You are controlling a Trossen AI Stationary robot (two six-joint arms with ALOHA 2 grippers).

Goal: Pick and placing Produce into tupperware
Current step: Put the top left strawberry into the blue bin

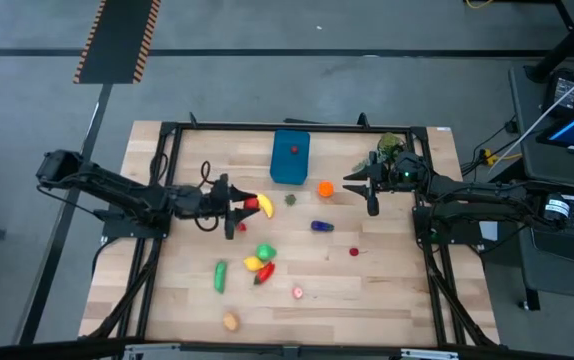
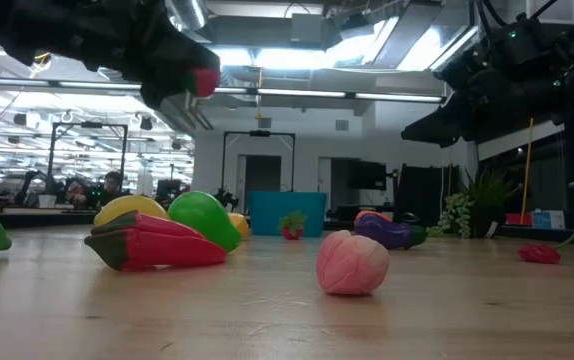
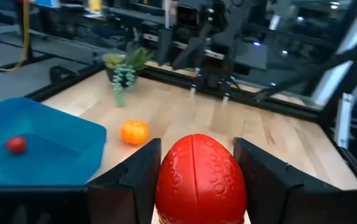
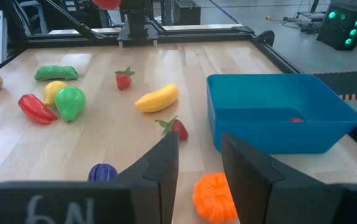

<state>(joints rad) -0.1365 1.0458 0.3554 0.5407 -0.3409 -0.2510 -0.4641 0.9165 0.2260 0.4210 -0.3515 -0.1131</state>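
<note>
Your pale wooden slatted table sat inside a black metal frame on a grey floor. Your left gripper was raised over the table's left-middle, its two dark fingers clamped on a red dimpled toy strawberry — the yellow toy banana lay just beside those fingertips. The teal-blue rectangular plastic tub stood near the far edge, apart from that gripper, with one small red toy already inside. Your right gripper hovered just right of the tub with nothing between its narrowly parted fingers; the orange toy pumpkin lay on the table close below them. More produce — including a green cucumber, a red pepper and a purple eggplant — lay scattered across the nearer half.
</note>
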